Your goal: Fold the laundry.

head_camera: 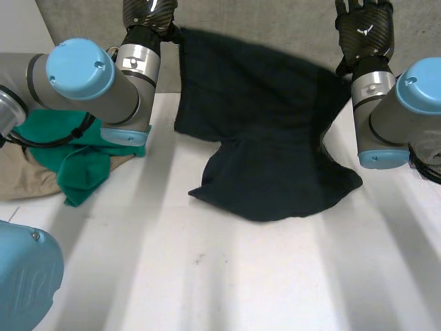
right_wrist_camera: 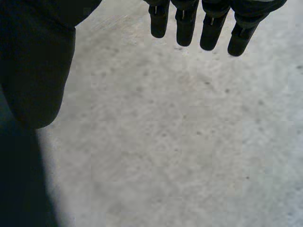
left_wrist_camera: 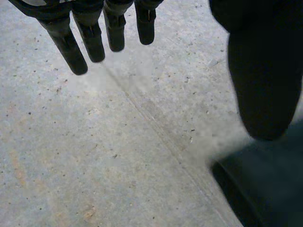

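Note:
A dark navy cloth [head_camera: 269, 138] hangs down over the white table [head_camera: 207, 276], and its far edge is lifted well above the table top. My left hand [head_camera: 148, 14] is at the cloth's far left corner, my right hand [head_camera: 365, 27] at its far right corner. In the left wrist view the fingers [left_wrist_camera: 90, 38] are straight, with the cloth [left_wrist_camera: 265, 194] beside the thumb. In the right wrist view the fingers [right_wrist_camera: 208, 23] are likewise straight, with the cloth [right_wrist_camera: 19, 184] below the thumb.
A green garment [head_camera: 76, 162] lies on a beige one [head_camera: 24, 179] at the table's left, under my left arm. A grey concrete wall [head_camera: 275, 21] shows beyond the far edge.

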